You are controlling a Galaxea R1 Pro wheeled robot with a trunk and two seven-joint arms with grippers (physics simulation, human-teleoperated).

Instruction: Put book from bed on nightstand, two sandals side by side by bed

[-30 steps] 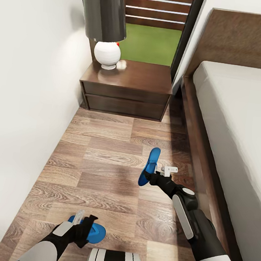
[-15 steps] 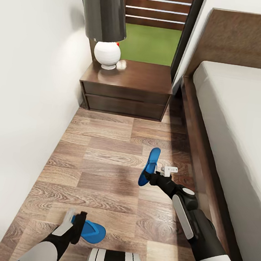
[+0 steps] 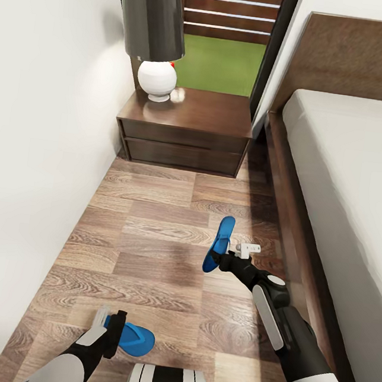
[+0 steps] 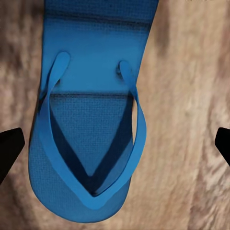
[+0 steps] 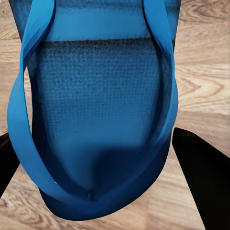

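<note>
- Brown wood-plank floor [image 3: 147, 251] fills the narrow strip between a white wall and the bed [image 3: 348, 174], and both sandals are on this strip, well apart from each other.
- Nearest the robot, the left gripper [image 3: 109, 324] hangs low over the near sandal [image 3: 134, 339]. In the left wrist view its dark fingertips stand wide apart at either side, and this sandal [image 4: 91, 120] lies flat on the planks between them, strap side up, untouched.
- Left forearm reaches down and forward from the robot's left side, wrist turned downward so the fingers point at the floor.
- Farther on, the right gripper [image 3: 222, 256] is clamped on the far sandal [image 3: 217, 242], which stands on edge, tilted, its heel pointing toward the nightstand [image 3: 184, 127]. The right wrist view shows this sandal [image 5: 96, 120] pressed close between the dark fingers.
- Right arm stretches forward along the bed frame, elbow bent, wrist rolled so the sole faces sideways.
- Risks, as I judge them: letting go now could leave the far sandal toppling either way or landing strap-down; the two could end up in line rather than side by side; and the right elbow, close to the bed frame, might knock it on a turn.
- At the far end a lamp [image 3: 155, 43] stands on the nightstand.
</note>
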